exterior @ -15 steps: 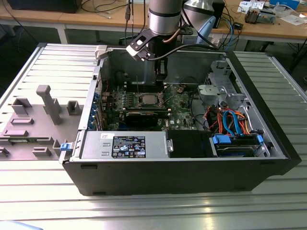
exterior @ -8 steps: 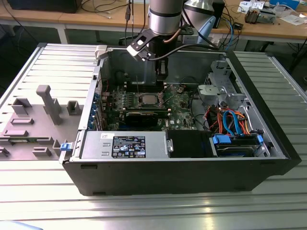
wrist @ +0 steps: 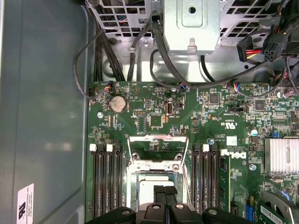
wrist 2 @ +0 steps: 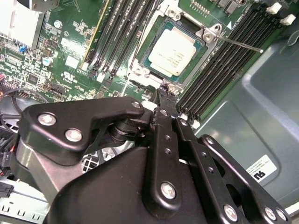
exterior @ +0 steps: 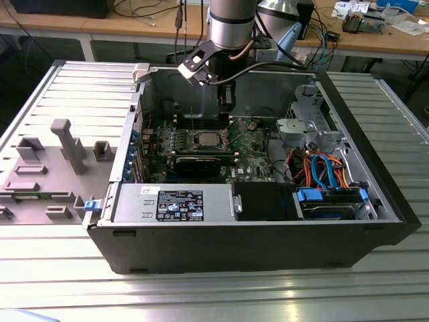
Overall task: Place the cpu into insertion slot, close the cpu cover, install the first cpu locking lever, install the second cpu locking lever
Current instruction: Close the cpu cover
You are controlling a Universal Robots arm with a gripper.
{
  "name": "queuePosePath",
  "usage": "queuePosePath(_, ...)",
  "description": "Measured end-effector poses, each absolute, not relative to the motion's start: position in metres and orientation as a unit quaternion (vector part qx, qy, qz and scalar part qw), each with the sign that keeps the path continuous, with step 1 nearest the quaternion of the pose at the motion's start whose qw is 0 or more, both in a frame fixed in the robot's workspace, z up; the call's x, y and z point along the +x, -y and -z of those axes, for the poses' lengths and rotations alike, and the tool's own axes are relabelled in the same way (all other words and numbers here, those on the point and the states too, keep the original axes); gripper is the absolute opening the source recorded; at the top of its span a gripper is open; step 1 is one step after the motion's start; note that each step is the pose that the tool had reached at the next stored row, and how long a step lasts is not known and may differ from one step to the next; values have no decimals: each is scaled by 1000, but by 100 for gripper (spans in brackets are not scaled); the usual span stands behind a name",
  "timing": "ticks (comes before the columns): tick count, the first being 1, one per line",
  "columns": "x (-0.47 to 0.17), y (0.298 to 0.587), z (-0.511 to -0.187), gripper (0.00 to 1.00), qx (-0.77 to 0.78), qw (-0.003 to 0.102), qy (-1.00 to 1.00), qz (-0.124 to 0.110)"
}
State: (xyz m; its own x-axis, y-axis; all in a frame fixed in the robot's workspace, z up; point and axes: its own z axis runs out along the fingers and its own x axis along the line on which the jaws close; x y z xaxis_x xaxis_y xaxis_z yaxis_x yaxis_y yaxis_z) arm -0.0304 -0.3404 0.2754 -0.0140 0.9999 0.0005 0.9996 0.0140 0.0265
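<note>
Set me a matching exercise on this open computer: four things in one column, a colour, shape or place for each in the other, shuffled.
Things
1. cpu
2. memory slots
3. coin battery
4. gripper

Descriptions
A. round and silvery, on the green board
B. black metal links, hanging close over the insertion slot
C. square with a silver-grey top, lying in the insertion slot
D. long and black, in rows on both sides of the insertion slot

Pairs: 1-C, 2-D, 3-A, 4-B
</note>
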Motion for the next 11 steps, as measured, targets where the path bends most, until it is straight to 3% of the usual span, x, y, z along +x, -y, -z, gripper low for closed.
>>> queuePosePath(11,-20,340,-275,11,702,9,-712,-10)
